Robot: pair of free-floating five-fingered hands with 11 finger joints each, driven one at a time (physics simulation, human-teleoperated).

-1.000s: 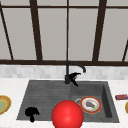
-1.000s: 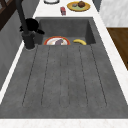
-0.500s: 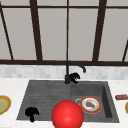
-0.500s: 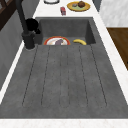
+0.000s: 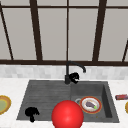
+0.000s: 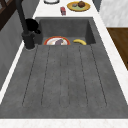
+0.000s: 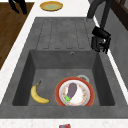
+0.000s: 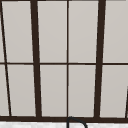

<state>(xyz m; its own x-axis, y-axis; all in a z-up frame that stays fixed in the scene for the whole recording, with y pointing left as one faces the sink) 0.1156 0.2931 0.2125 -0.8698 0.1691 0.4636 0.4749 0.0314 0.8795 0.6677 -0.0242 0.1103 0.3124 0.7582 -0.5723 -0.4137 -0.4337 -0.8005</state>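
Your right hand sits at the base of the faucet, just beside its post; in the right side view its fingers curl downward, but you cannot tell whether they clamp on anything. Your left hand hangs in front of the counter, fingers loosely curled round nothing. A red ball fills the front edge of the front view. In the basin lie a red-rimmed plate carrying an eggplant, and a banana apart from it. A yellow plate rests on the surface past the draining board. No writing can be read anywhere.
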